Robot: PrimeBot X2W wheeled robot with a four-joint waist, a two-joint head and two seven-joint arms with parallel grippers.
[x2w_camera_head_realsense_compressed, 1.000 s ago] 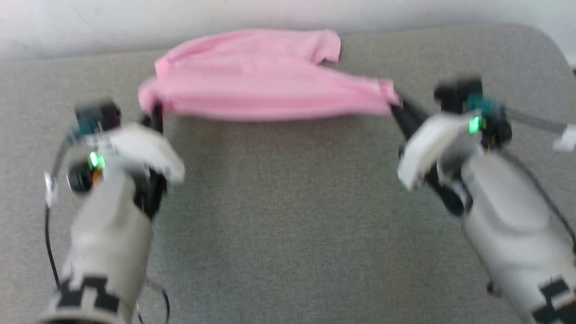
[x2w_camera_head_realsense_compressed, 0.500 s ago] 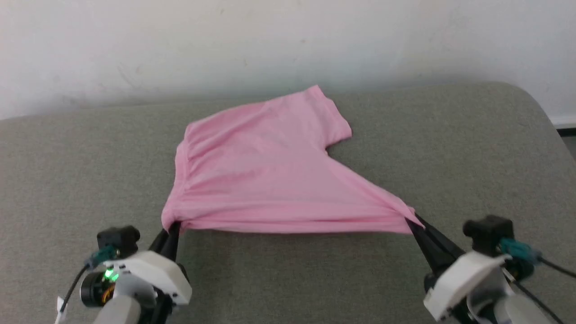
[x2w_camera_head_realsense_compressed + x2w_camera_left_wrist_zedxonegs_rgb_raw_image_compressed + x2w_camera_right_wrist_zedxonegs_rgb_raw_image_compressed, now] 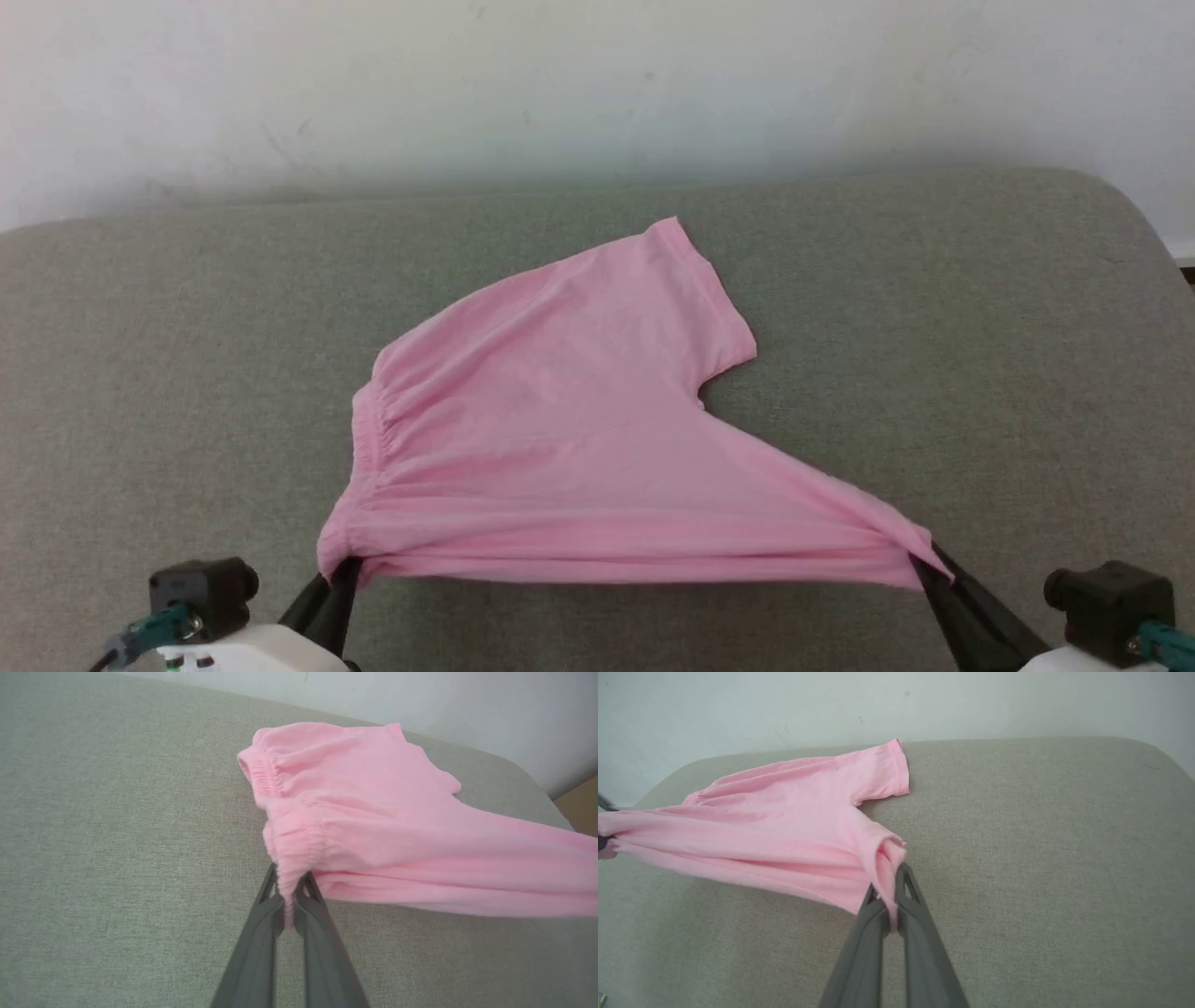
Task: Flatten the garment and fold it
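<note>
Change: over the last half second both grippers have drawn back toward the near edge of the grey padded surface [image 3: 980, 308], dragging the garment [image 3: 560, 439] with them, and more cloth now lies spread out
Camera: a second ago the head view was aimed differently, so that shift is only partly motion of the cloth
Garment position: middle of the surface; far leg [image 3: 695, 289] flat and pointing to the far edge; near side lifted and taut between the grippers
Left gripper [image 3: 340, 567]: jaws pinching the corner of the waistband [image 3: 369, 439]
Right gripper [image 3: 922, 560]: jaws pinching the hem of the near leg [image 3: 840, 532], drawn to a point
Meaning: flattening appears well advanced, but the near leg is bunched into pleats, so folding is judged premature
</note>
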